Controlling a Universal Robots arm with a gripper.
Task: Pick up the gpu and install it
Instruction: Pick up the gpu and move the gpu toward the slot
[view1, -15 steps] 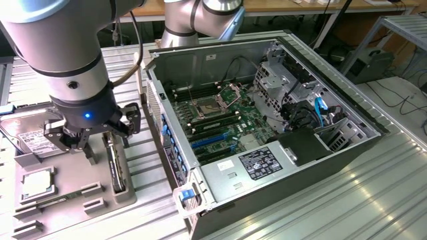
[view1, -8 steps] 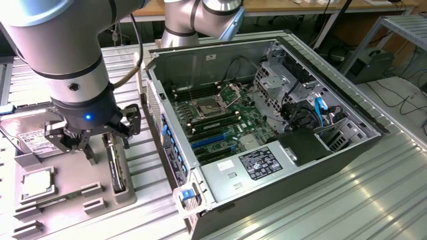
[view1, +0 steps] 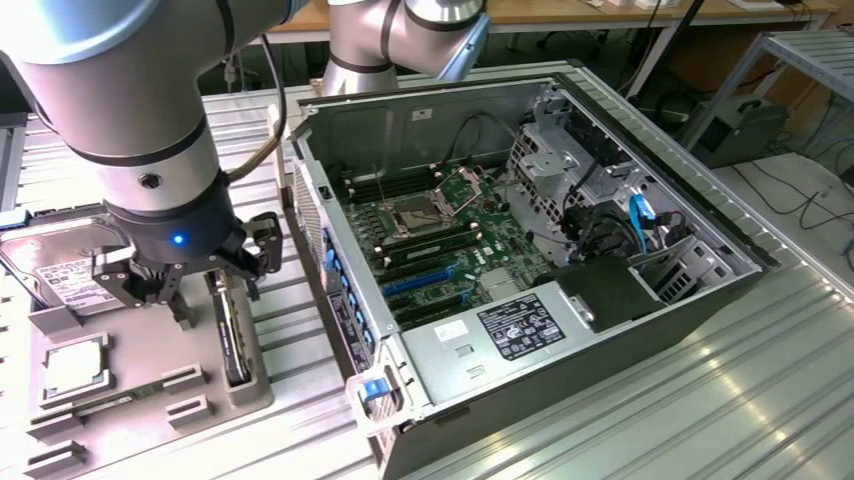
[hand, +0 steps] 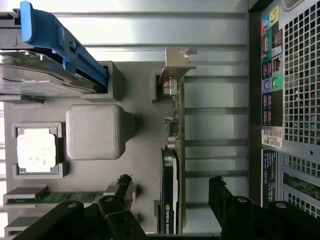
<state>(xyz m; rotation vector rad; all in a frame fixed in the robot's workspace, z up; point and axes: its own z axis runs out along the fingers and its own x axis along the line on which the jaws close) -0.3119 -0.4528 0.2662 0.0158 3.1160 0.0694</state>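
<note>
The gpu (view1: 235, 345) is a thin black card standing on edge in a slot of the grey holder tray (view1: 147, 400), at the exterior view's left beside the open computer case (view1: 534, 250). From the wrist I see it edge-on as a dark slab (hand: 169, 195), with its silvery metal bracket (hand: 176, 65) at one end. My gripper (view1: 216, 295) hangs just above the card's middle. It is open, with one black finger on each side of the gpu (hand: 171, 197) and not touching it. Nothing is held.
The tray also carries a hard drive (view1: 67, 270) with a blue rail (hand: 60, 40), a square silver chip (hand: 36, 149), a grey block (hand: 95, 131) and a memory stick (hand: 55, 197). The case's perforated rear panel (hand: 300, 75) stands close beside the tray. Blue slots (view1: 420, 282) lie on the motherboard.
</note>
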